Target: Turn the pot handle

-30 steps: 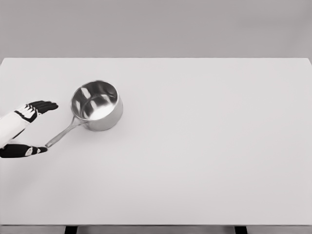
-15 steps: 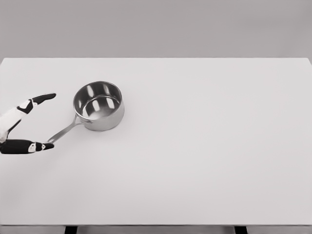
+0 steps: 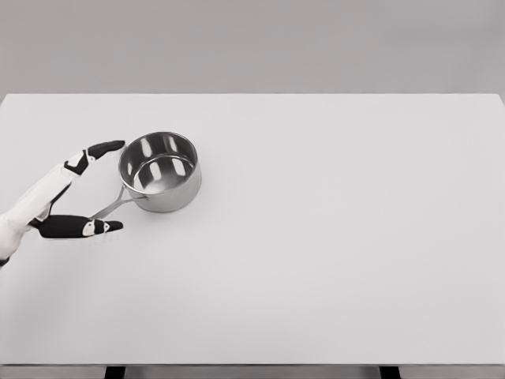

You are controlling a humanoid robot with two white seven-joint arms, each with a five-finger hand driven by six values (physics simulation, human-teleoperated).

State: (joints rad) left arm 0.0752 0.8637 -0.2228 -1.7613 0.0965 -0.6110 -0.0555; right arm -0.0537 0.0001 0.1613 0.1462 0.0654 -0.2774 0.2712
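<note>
A shiny steel pot (image 3: 160, 171) stands upright on the white table (image 3: 316, 237), left of centre. Its thin handle (image 3: 113, 206) points down and to the left. My left hand (image 3: 88, 186) reaches in from the left edge, open, its fingers spread around the handle. The upper finger (image 3: 99, 150) stretches toward the pot's rim, apparently just short of it. The thumb (image 3: 83, 227) lies just below the handle's end, and I cannot tell if it touches. My right hand is out of sight.
The white table runs the full width of the view, with its far edge (image 3: 252, 95) against a grey wall.
My left hand has advanced rightward toward the pot, and now straddles the handle. The pot shifted slightly right and its handle turned a little between the earliest frame and the middle one.
</note>
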